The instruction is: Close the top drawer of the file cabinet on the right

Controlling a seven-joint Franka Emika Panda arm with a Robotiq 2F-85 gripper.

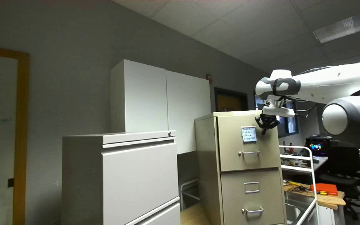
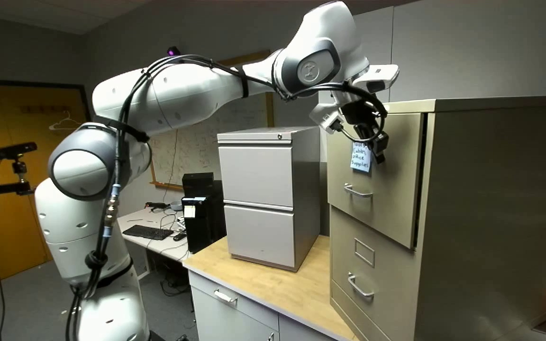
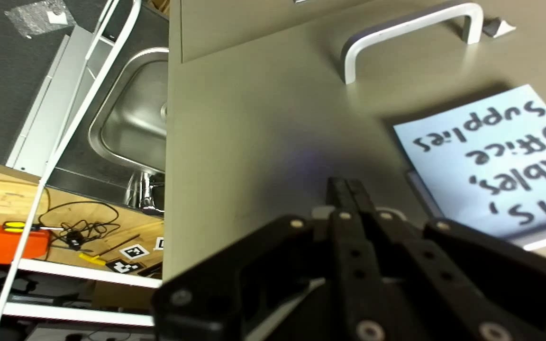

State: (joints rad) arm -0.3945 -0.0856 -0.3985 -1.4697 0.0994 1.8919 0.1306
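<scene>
The file cabinet is narrow, tall and beige; its side shows in both exterior views (image 1: pixel 206 162) (image 2: pixel 495 213). Its top drawer (image 1: pixel 231 140) (image 2: pixel 394 189) has a blue-white label card (image 1: pixel 248 134) and a silver handle (image 1: pixel 250 152). A narrow dark gap runs between the drawer front and the cabinet frame. In the wrist view the drawer front (image 3: pixel 235 132) fills the middle, with the handle (image 3: pixel 410 28) above. My gripper (image 1: pixel 263 132) (image 2: pixel 380 158) (image 3: pixel 349 184) is shut and empty, its fingertips at the drawer front beside the card. I cannot tell whether they touch it.
A light-grey cabinet (image 1: pixel 139 178) (image 2: pixel 259 175) stands beside the beige one on a wooden counter (image 2: pixel 273 284). A white cupboard (image 1: pixel 145 97) hangs behind. A white rack (image 1: pixel 312 175) and a sink (image 3: pixel 135 113) are on the beige cabinet's far side.
</scene>
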